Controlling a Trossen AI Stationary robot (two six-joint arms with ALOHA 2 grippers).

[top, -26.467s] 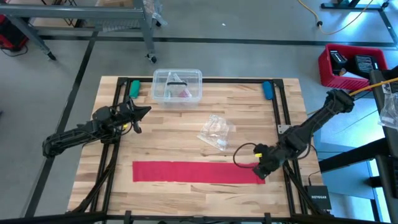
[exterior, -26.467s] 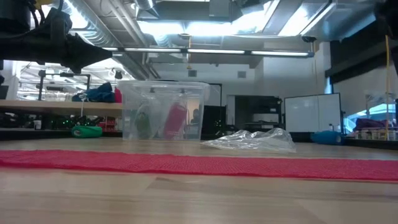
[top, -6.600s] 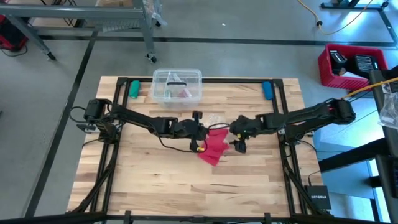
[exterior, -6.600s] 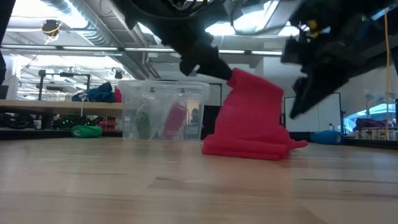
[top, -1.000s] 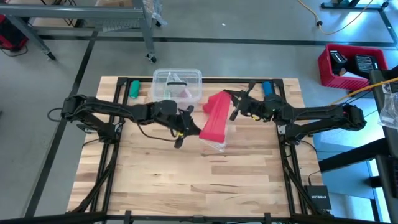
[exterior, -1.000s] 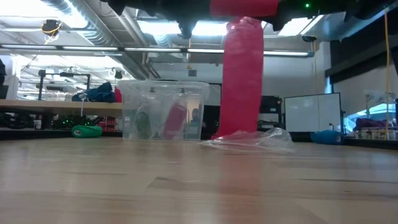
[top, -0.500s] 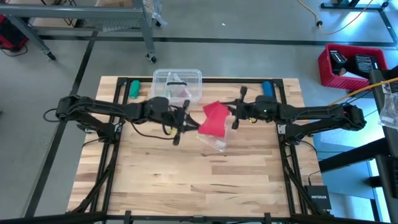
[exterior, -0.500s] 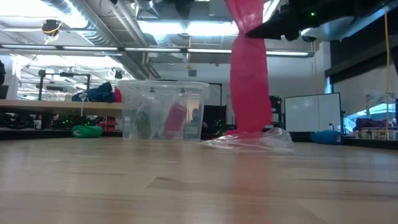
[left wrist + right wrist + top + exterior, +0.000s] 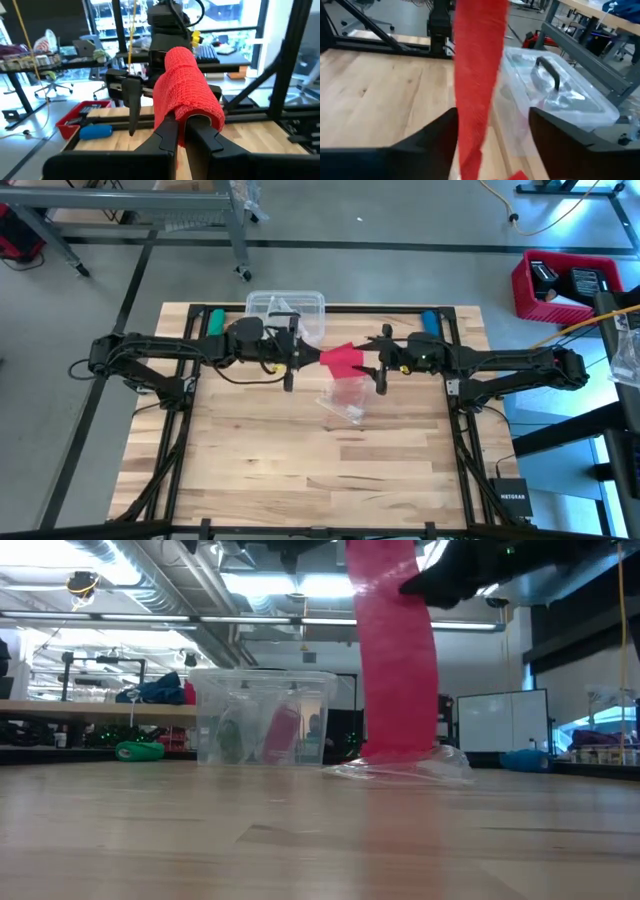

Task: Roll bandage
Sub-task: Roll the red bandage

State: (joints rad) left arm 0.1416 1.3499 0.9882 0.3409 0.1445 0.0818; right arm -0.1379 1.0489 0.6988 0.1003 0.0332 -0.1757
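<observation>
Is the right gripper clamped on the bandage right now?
No: in the right wrist view the right gripper's fingers stand apart either side of the hanging bandage, not pinching it.

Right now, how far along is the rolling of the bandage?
Done: one end of the red-pink stretchy fabric bandage is wound into a roll around the shut fingers of the left gripper.
In hand: that gripper holds the roll above the table. The right gripper is open, with the strip passing between its fingers.
Left: a long loose tail hangs down to the crumpled clear plastic wrapper and is not yet wound in.
</observation>
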